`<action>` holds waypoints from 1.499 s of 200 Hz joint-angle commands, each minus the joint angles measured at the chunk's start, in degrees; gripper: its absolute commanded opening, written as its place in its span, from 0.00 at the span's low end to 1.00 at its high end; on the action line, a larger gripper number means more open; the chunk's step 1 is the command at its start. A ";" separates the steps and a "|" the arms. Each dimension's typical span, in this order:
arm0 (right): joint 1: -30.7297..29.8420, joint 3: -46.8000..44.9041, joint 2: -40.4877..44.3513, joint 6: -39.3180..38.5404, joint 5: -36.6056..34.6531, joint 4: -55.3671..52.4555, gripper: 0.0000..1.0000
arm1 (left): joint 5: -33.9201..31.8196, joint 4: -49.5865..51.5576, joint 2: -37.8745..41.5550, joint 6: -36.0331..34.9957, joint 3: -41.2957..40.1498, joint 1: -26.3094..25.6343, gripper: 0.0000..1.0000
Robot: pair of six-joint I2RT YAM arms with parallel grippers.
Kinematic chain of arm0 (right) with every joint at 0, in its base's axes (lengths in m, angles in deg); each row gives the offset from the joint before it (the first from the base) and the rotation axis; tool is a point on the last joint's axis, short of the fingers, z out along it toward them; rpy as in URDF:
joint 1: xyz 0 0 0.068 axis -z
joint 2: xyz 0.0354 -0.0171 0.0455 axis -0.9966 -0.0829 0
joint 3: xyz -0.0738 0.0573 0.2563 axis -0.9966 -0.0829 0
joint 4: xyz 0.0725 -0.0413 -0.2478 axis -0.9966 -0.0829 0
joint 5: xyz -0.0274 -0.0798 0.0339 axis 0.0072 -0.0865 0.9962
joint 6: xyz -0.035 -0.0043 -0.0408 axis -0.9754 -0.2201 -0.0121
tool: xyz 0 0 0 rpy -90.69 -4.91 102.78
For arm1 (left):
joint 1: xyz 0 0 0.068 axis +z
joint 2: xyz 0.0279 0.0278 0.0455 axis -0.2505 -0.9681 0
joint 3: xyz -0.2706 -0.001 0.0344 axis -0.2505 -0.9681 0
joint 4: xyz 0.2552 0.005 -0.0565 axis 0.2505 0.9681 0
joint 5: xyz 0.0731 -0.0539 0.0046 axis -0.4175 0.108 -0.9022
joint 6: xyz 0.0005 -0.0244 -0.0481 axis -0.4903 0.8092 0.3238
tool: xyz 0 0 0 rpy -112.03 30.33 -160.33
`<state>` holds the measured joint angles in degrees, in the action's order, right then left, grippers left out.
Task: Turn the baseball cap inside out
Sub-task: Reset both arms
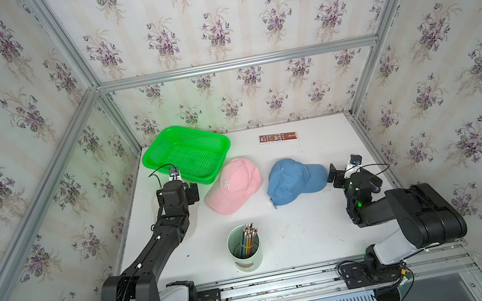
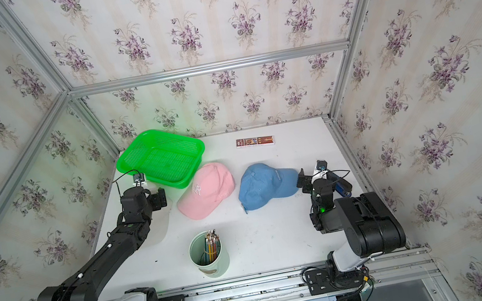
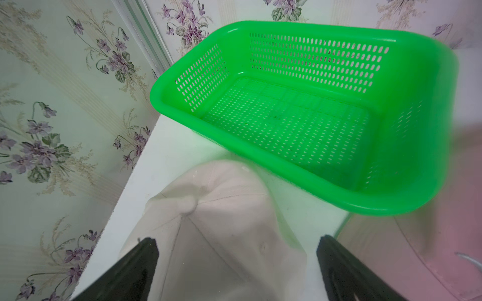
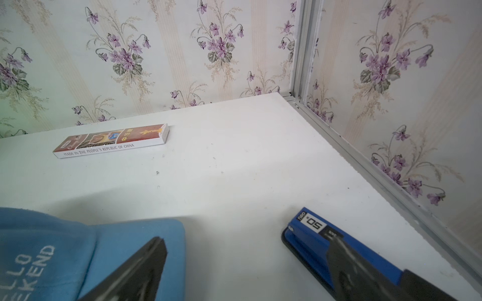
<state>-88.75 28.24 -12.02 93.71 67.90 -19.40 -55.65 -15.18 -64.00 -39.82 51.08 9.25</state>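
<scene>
Above counter point(image 1: 296, 231), poised left end effector point(image 3: 237, 238) over white cap point(image 3: 208, 208), right end effector point(image 4: 245, 237) beside blue cap point(image 4: 78, 239), both released, seemingly pre-grasp.

I log four items | green basket point(image 1: 151, 154): perforated plastic, my landmark | pale cup point(image 1: 248, 264): upright, holding pencils point(image 1: 248, 234), well apart from the basket on its camera side | flat printed box point(image 1: 278, 137): lying flat, level with the basket, to its right | blue stapler point(image 4: 307, 242): far right of the basket.

Pink cap point(image 1: 234, 185), blue cap point(image 1: 291, 181), beige cap point(image 3: 216, 234), green basket point(image 1: 191, 158), purple-floral wallpaper point(image 1: 228, 21)
</scene>
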 commanded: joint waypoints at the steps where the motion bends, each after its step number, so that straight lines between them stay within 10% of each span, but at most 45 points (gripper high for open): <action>1: -0.18 -0.22 -0.23 -0.94 0.86 8.79 1.00 | 0.67 -14.69 -2.17 -1.35 -2.91 0.07 0.99; 55: -0.27 -0.32 -0.25 -1.09 0.73 8.92 1.00 | 0.60 -14.01 -1.20 -4.90 -4.32 0.11 0.99; 153: -0.27 -0.32 -0.24 -1.01 0.82 8.92 1.00 | 8.96 -50.81 -18.16 -7.11 -16.92 0.60 0.99; 188: -0.27 -0.23 -0.21 -1.09 0.74 8.84 1.00 | 12.61 -38.01 -15.91 -6.91 -12.04 1.47 0.99; 300: -0.27 -0.23 -0.25 -1.09 0.67 8.86 1.00 | 8.82 -40.33 -10.26 -5.13 -16.28 1.32 0.99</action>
<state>-88.97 27.95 -12.15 92.79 68.77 -12.41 -47.21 -57.80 -75.45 -45.72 33.90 10.56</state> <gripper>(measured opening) 0.998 0.990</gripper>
